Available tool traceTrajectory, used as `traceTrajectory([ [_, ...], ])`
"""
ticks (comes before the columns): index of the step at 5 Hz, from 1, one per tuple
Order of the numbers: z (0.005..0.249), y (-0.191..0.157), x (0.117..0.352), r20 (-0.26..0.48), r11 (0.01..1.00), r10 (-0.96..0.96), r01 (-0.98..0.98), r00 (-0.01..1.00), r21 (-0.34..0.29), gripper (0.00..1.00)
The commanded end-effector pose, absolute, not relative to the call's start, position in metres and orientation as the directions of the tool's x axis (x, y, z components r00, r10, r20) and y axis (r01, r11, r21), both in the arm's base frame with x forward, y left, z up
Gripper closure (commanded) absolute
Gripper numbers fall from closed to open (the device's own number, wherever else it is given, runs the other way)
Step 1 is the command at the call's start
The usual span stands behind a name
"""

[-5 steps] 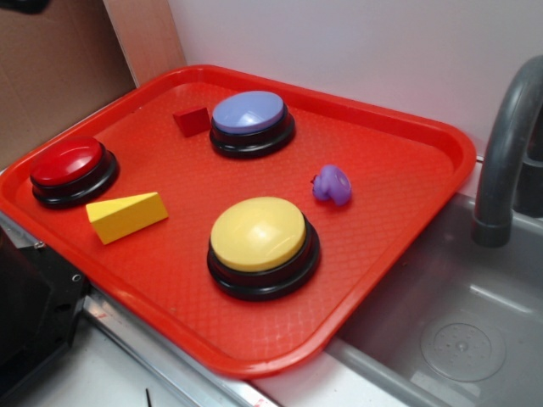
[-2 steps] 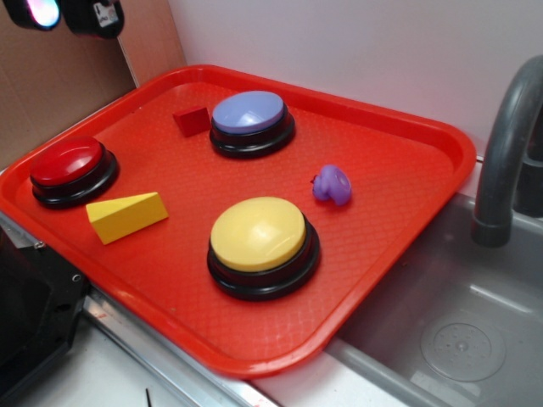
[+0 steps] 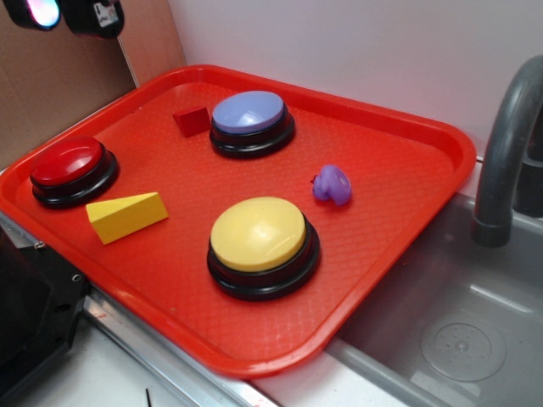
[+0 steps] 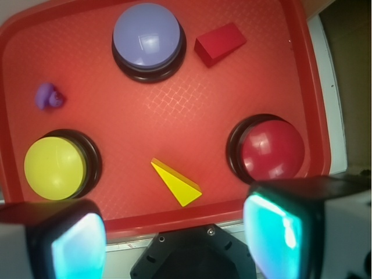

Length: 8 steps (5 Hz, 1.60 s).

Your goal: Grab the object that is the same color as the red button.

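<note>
Exterior view, left to right. The gripper (image 3: pixel 64 14) sits high at the top left corner of the frame, above and outside the tray's far left edge, with only its lower tips visible. In the wrist view its 2 fingers (image 4: pixel 70 244) stand wide apart with nothing between them, both over the tray's near rim.

The red tray (image 3: pixel 399 212) carries all items. The red button (image 3: pixel 69 168) stands near the left edge. The yellow wedge (image 3: pixel 127 216) lies just beside it, toward the front edge. The object (image 3: pixel 193 120), a small dark-red block, rests flat near the far edge, just beside the lavender-blue button (image 3: pixel 250 120) on its left; contact between them cannot be confirmed. The yellow button (image 3: pixel 261 242) stands toward the front edge. A small purple item (image 3: pixel 332 184) lies between the 2 latter buttons, toward the right edge.

Relative to the fingers: in the wrist view the object (image 4: pixel 220 43) lies at the opposite edge of the tray, well apart from both fingers and untouched.

A grey faucet (image 3: pixel 509 144) and sink basin (image 3: pixel 458 339) adjoin the tray's right edge.
</note>
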<state>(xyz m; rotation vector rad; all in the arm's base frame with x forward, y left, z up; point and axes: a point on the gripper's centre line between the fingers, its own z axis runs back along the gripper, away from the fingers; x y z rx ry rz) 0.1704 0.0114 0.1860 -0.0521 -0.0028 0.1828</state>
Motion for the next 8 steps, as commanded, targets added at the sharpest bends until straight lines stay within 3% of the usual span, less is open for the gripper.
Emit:
traceTrajectory([
  [1, 0.155, 0.048, 0.223, -0.005, 0.862, 0.507, -0.507, 0.862, 0.014, 0.00],
  [3, 0.132, 0.076, 0.236, 0.104, 0.626, 0.778, -0.779, 0.620, -0.038, 0.00],
  [4, 0.127, 0.084, 0.231, 0.145, 0.535, 0.841, -0.842, 0.522, -0.068, 0.00],
  [7, 0.127, 0.084, 0.231, 0.145, 0.535, 0.841, -0.842, 0.522, -0.068, 0.00],
  [8, 0.115, 0.094, 0.236, 0.151, 0.509, 0.858, -0.853, 0.491, -0.120, 0.00],
])
